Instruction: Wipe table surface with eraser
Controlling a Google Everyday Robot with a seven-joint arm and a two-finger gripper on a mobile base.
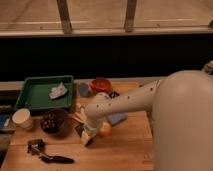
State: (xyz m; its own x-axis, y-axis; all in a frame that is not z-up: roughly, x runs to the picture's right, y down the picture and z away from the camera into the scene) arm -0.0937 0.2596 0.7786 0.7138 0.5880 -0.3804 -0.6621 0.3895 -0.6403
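Observation:
The table surface [120, 150] is a light brown wooden plank top that fills the lower left. My gripper [85, 134] is at the end of the white arm, which reaches in from the right. It is low over the table, just right of the dark bowl. It is shut on the eraser [86, 138], a small black and pale yellow block held down against the wood. The small yellow-orange ball [105, 129] lies just right of the gripper.
A green tray [30, 97] with a crumpled white piece [58, 90] stands at the back left. A dark bowl [54, 122], paper cup [22, 119], black-handled tool [50, 156], light blue pad [118, 118], red bowl [101, 85] and blue cup [83, 90] stand around.

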